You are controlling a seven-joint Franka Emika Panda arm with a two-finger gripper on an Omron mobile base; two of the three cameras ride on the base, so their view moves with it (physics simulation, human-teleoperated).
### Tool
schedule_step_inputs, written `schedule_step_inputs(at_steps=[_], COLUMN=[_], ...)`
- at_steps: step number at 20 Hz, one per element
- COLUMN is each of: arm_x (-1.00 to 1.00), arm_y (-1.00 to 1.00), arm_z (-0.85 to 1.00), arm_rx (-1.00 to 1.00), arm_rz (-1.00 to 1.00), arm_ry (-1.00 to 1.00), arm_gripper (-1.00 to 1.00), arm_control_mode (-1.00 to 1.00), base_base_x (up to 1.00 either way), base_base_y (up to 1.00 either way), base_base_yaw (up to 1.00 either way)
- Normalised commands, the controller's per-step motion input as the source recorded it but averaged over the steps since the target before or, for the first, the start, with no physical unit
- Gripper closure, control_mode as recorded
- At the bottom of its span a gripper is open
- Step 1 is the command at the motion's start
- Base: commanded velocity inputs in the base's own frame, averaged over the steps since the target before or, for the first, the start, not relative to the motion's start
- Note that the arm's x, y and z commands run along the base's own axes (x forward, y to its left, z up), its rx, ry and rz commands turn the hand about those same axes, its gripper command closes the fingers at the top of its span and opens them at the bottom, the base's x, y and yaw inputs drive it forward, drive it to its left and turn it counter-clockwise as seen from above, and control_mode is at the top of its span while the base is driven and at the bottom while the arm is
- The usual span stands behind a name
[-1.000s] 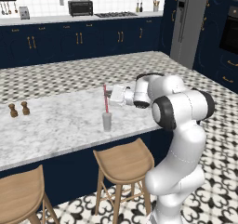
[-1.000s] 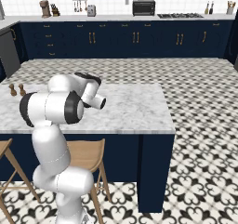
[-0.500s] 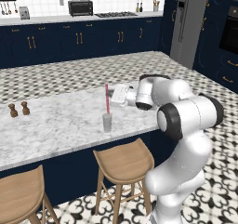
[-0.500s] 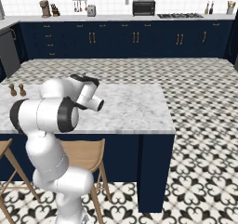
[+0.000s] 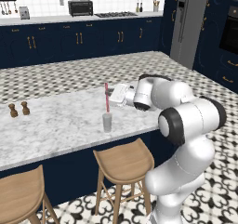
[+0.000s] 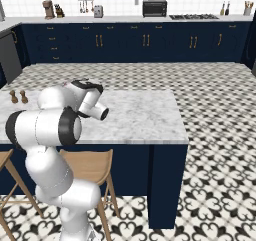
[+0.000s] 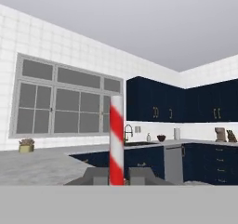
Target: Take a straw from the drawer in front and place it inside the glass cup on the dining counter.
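Straw [image 5: 107, 97]: standing upright in the left base view, lower end just above the glass cup [image 5: 107, 122], top rising well above the rim; showing red and white stripes in the hand view [image 7: 116, 139].
Pincer [image 5: 109, 94]: reaching in from 3 o'clock of the straw in the left base view, hand lying roughly level, fingertips meeting the straw at about mid-height above the cup.
Pincer state: standing a little apart in the hand view, one fingertip [image 7: 95, 175] at each side of the straw with the straw rising from between them at 12 o'clock [image 7: 117, 181]; appearing to be pinching the straw, though actual contact being hard to tell.
Glass cup: standing upright on the dining worktop [image 5: 60, 121], near its front edge, directly below the pincer at 6 o'clock.
Shakers [image 5: 19, 109]: two small brown ones standing side by side on the same worktop, well apart from the cup toward 9 o'clock; also showing at the slab's left end in the right base view [image 6: 18, 96].
Arm [image 6: 55, 127]: covering the cup and straw in the right base view.
Stools [image 5: 123, 162]: wooden, standing under the worktop's near edge, at 6 o'clock of the cup.
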Motion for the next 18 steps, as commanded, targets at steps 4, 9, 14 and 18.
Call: schedule_step_inputs(at_steps=[4, 9, 14, 18], arm_x=[0.0, 0.0, 0.0, 0.11], arm_y=[0.0, 0.0, 0.0, 0.0], arm_z=[-0.09, -0.21, -0.22, -0.24], arm_rx=[0.0, 0.0, 0.0, 0.0], arm_rz=[-0.05, -0.06, -0.05, -0.03], arm_ry=[0.04, 0.06, 0.05, 0.03], arm_gripper=[1.0, 1.0, 1.0, 1.0], arm_control_mode=[-1.0, -1.0, -1.0, -1.0], base_base_x=[0.0, 0.0, 0.0, 0.0], base_base_y=[0.0, 0.0, 0.0, 0.0], base_base_yaw=[0.0, 0.0, 0.0, 0.0])
